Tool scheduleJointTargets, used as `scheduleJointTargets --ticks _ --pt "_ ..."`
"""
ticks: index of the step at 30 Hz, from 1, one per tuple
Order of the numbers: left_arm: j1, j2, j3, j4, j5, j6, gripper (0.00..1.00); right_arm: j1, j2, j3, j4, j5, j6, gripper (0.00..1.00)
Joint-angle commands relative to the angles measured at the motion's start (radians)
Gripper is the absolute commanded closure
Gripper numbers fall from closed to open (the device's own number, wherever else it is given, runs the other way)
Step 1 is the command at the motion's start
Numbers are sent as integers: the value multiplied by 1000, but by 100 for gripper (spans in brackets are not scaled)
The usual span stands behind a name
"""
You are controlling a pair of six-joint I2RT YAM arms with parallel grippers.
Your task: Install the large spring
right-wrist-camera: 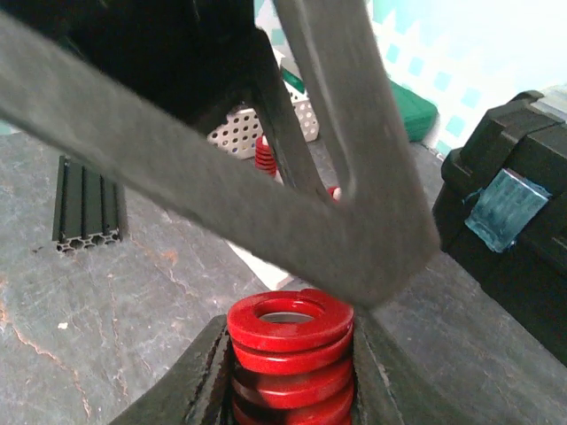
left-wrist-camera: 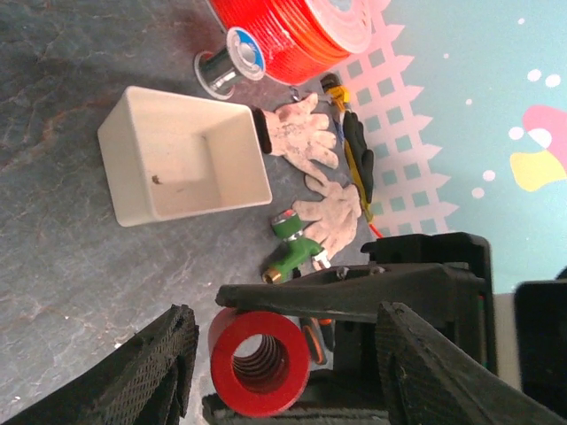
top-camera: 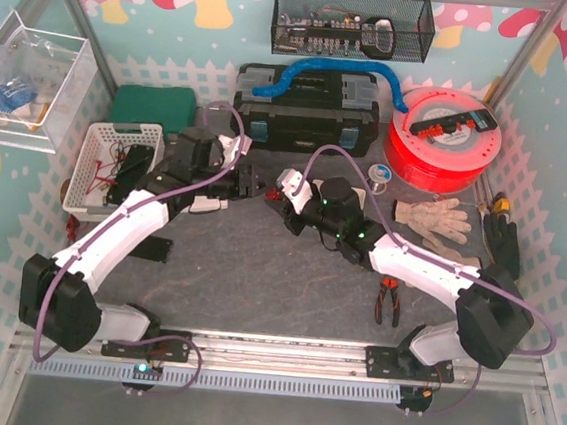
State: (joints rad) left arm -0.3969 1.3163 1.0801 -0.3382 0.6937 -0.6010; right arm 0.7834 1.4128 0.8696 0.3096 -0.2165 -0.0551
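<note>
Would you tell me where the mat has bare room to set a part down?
The widest bare patch is the near-centre mat, between the left arm and right arm, with the pliers at its right edge. The back is crowded: basket, toolbox, red spool, gloves.

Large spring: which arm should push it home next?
Right. The large spring is gripped between the fingers of the right gripper, its top end close under the black frame. The left gripper holds nothing.

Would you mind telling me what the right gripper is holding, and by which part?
The right gripper grips the large spring across its coiled sides, just below its exposed end.
</note>
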Motion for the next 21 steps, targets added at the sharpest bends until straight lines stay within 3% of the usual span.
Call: scheduleJointTargets --ticks 1,9,21 --pt "-5 16 4 19 14 26 42 21 7 37 81 32 9 96" --pt "-6 49 7 18 36 21 51 33 1 28 89 66 -3 97" --pt "-7 64 -7 5 93 43 53 34 0 33 73 139 -2 98"
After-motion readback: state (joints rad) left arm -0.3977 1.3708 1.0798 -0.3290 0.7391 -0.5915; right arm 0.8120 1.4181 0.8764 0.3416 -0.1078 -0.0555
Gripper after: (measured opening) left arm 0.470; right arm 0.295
